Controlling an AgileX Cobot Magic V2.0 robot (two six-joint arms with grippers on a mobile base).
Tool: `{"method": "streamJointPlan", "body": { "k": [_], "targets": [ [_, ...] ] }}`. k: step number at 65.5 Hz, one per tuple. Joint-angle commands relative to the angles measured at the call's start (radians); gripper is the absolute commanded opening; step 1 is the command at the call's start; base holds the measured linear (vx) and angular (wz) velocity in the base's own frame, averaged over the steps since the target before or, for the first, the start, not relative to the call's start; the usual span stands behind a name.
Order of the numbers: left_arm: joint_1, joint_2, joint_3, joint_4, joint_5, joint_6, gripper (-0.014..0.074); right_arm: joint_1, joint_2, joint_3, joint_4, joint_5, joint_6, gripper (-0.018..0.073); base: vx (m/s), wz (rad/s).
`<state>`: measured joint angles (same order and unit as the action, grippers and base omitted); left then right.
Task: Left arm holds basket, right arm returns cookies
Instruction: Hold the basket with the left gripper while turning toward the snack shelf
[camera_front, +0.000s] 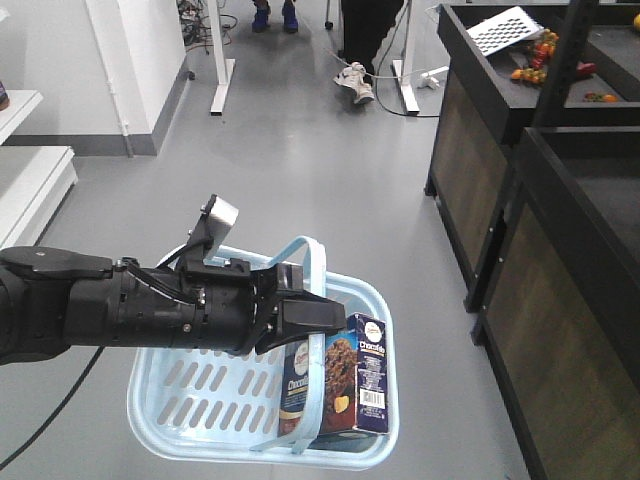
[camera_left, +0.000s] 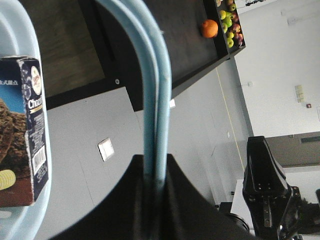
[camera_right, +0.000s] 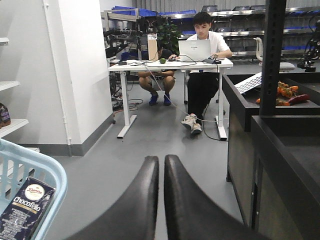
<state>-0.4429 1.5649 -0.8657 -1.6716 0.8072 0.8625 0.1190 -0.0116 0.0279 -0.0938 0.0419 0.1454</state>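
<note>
Exterior front-facing view puts the upright navy-and-brown cardboard cookie box (camera_front: 345, 375) inside the light blue plastic shopping basket with slotted sides (camera_front: 165, 395). The box stands at the basket's right-hand end as that camera sees it, and one of the two thin hoop handles (camera_front: 312, 262) crosses in front of its face. Both handles are pinched in the wedge-shaped black left end effector (camera_front: 320, 318), clamped tight on them (the left wrist view shows the blue hoops (camera_left: 155, 90) running straight into the closed jaws). The basket therefore hangs from the smooth black left arm (camera_front: 90, 305) above the grey floor (camera_front: 330, 150). The right end effector (camera_right: 161, 167) has its two black fingers pressed together with nothing between them. From its camera the box (camera_right: 25, 210) sits low and to the left, inside the basket rim (camera_right: 47, 167). To take the box well, I judge the right arm should part its jaws before descending, come in from above clear of the handles, and close across the box's narrow sides while the left arm holds the basket level. Light cardboard will likely tip if nudged or dent if squeezed hard. A dark shelving unit (camera_front: 560, 260) stands near on the right, so the lift path wants watching.
</note>
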Motion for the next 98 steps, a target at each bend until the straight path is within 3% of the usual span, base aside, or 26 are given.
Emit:
{"method": "streamJointPlan", "body": {
  "k": [1, 98],
  "targets": [
    [-0.006, -0.044, -0.037, -0.108, 0.052, 0.005, -0.0003, 0.0, -0.012, 0.018, -0.007, -0.073, -0.006, -0.0003, 0.32, 0.11],
    [-0.006, -0.044, -0.037, -0.108, 0.052, 0.005, -0.0003, 0.0, -0.012, 0.018, -0.007, -0.072, -0.006, -0.0003, 0.35, 0.03]
  ]
}}
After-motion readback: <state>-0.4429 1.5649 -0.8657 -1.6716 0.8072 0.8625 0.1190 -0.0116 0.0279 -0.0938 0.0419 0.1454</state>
